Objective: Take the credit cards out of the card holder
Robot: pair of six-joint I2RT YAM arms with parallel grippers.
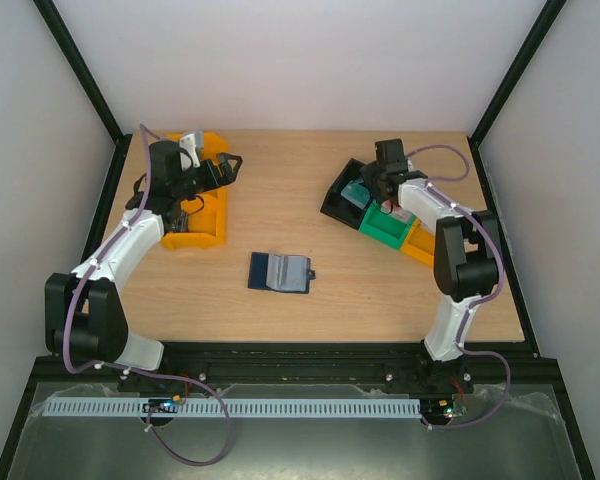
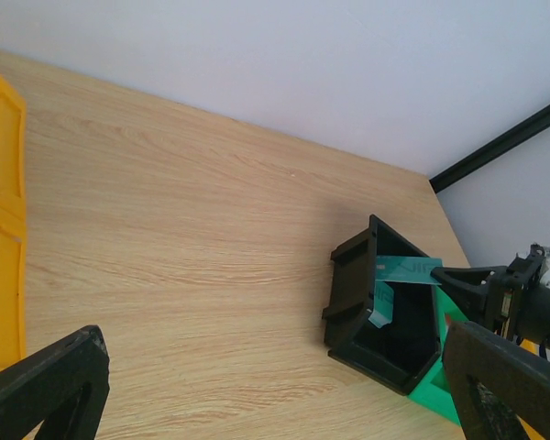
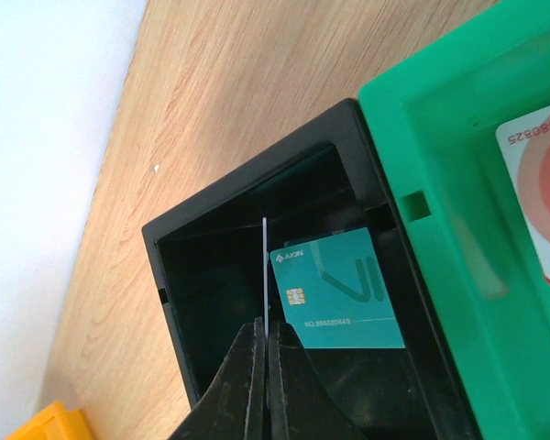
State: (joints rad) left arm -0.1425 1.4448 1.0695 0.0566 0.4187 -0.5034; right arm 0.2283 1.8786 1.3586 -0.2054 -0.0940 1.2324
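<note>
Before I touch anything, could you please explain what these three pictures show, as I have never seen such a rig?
This is a robot: a left arm and a right arm bolted to a table. One picture looks down from above; the others come from wrist cameras. The navy card holder lies open mid-table. The right gripper is shut on a teal credit card over the black bin, where another teal card lies. The left gripper is open, holding nothing, near the orange bin.
</note>
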